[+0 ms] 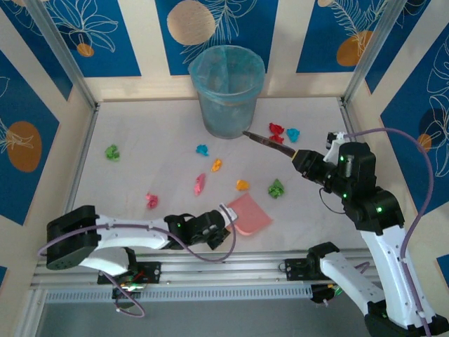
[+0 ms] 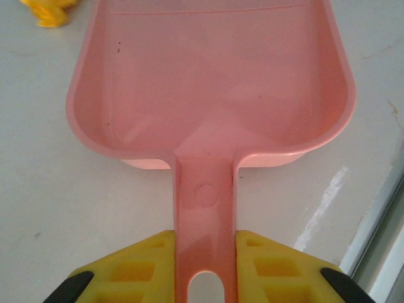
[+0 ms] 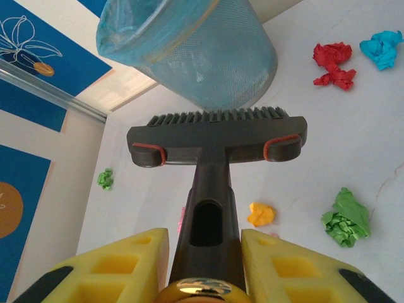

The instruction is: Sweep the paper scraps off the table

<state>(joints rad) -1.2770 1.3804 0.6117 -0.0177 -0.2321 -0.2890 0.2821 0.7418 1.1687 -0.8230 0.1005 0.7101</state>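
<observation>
The paper scraps [image 1: 203, 149] are crumpled lumps with no clear long axis. They are scattered in a loose band across the white table [image 1: 140, 168], from a green one [image 1: 112, 152] at the left to a red one [image 1: 276, 132] and a cyan one [image 1: 292, 133] at the far right. The left gripper [image 1: 226, 221] is clenched on the handle of a pink dustpan [image 1: 249, 214]. In the left wrist view the yellow fingers [image 2: 145, 265] are seen pressed against both sides of that handle, and the pan's open mouth is turned away from the gripper. The pan is laid on the table, and an orange scrap [image 1: 243, 185] lies just beyond its mouth. The right gripper [image 1: 302, 158] is closed on the shaft of a dark brush [image 1: 270, 140]. The brush's long axis is run from the gripper toward the far left, and its head [image 3: 218, 136] is held crosswise where the foot of the blue-lined bin appears in the picture; whether they touch cannot be told. The red and cyan scraps are found on the far side of the shaft, near the right gripper. Another green scrap [image 1: 276, 187] is placed between the two grippers, and two pink ones [image 1: 200, 184] [image 1: 151, 200] lie beyond the left arm.
</observation>
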